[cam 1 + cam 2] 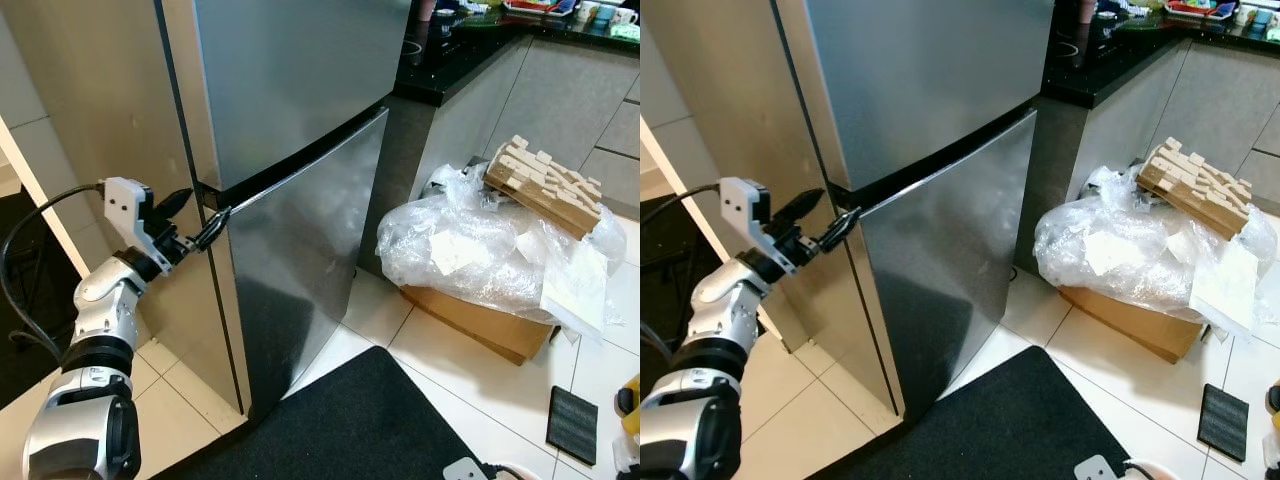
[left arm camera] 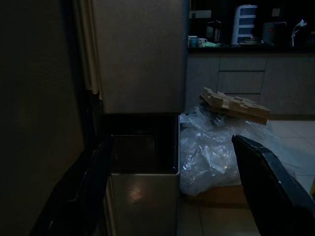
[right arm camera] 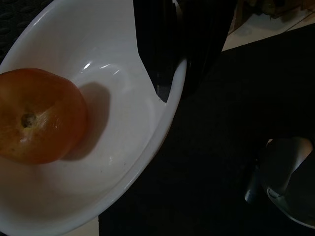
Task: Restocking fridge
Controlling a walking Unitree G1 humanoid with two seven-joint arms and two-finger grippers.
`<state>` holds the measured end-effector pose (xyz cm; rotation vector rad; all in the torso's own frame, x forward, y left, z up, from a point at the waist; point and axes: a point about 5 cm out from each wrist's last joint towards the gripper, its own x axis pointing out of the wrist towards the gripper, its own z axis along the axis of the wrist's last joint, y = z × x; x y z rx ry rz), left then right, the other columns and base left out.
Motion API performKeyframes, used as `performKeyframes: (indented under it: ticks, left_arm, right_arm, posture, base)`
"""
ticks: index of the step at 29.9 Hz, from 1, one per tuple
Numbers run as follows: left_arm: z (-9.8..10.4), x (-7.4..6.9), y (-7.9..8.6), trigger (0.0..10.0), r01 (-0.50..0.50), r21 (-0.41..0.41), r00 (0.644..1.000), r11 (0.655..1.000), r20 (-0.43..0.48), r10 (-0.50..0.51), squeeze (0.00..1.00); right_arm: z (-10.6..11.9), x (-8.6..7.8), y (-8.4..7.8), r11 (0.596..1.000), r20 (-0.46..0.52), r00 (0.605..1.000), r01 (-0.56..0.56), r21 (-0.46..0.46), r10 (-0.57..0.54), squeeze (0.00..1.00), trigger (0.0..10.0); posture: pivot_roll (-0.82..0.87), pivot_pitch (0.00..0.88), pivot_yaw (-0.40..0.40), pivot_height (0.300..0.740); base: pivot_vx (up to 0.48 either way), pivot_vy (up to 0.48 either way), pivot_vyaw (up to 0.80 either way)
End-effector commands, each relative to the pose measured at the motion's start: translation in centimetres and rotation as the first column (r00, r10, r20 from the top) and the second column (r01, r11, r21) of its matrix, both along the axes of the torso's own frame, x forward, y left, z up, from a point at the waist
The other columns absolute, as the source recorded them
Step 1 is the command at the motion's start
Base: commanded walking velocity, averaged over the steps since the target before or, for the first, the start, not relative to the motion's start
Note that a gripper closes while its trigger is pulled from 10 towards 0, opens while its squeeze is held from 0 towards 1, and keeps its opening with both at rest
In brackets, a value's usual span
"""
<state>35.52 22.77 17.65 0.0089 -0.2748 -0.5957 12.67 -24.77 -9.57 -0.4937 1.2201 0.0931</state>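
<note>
The steel fridge [image 1: 300,90] stands ahead with its upper and lower doors [image 1: 310,260] closed. My left gripper [image 1: 205,207] is open at the fridge's left edge, level with the dark seam between the two doors. Neither fingertip [image 1: 222,214] touches that seam. In the left wrist view the black fingers [image 2: 268,179] straddle the lower door's top corner [image 2: 142,177]. My right gripper [image 3: 182,54] is shut on the rim of a white bowl [image 3: 113,147]. An orange-red round fruit [image 3: 39,115] lies in the bowl.
A cardboard box [image 1: 470,315] heaped with clear plastic wrap [image 1: 480,245] and a wooden slatted piece [image 1: 545,185] sits right of the fridge. A black mat [image 1: 360,430] covers the floor in front. A small black pad [image 1: 572,424] lies at right. Kitchen counter [image 1: 450,60] behind.
</note>
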Motion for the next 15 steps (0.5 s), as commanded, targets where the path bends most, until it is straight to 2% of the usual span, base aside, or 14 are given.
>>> performKeyframes:
  ticks: [1,4,7,10,15]
  left_arm:
    - [-0.5,0.3,-0.7,10.0,0.013,0.036,0.999,0.999,-0.031,-0.012,0.00]
    - [-1.7,0.3,-0.7,10.0,-0.037,0.076,0.996,0.996,-0.077,0.043,0.00]
    - [-1.8,0.3,-0.7,10.0,-0.043,0.080,0.995,0.996,-0.081,0.050,0.00]
    - [-2.2,0.4,-0.7,10.0,-0.095,0.097,0.991,0.991,-0.086,0.103,0.00]
    - [-2.6,0.6,-0.8,10.0,-0.148,0.061,0.983,0.987,-0.102,0.154,0.00]
  right_arm:
    - [0.1,0.2,-0.1,1.000,0.018,1.000,0.011,-0.005,-0.011,0.00,10.0]
    - [0.1,0.1,0.0,1.000,0.015,1.000,0.012,-0.003,-0.012,0.00,10.0]
    - [0.1,0.1,0.0,1.000,0.015,1.000,0.013,-0.003,-0.013,0.00,10.0]
    - [0.0,0.1,0.0,1.000,0.016,1.000,0.012,-0.003,-0.012,0.00,10.0]
    - [0.0,0.1,0.0,1.000,0.016,1.000,0.012,-0.004,-0.012,0.00,10.0]
  posture:
    - [0.04,0.000,0.001,0.740]
    - [0.04,0.000,0.003,0.740]
    - [0.04,0.000,0.003,0.740]
    - [0.04,0.000,0.007,0.740]
    - [0.04,0.000,0.008,0.740]
  base:
    - [0.000,0.000,0.00]
    - [0.000,0.000,0.00]
    - [0.000,0.000,0.00]
    - [0.000,0.000,0.00]
    - [0.000,0.000,0.00]
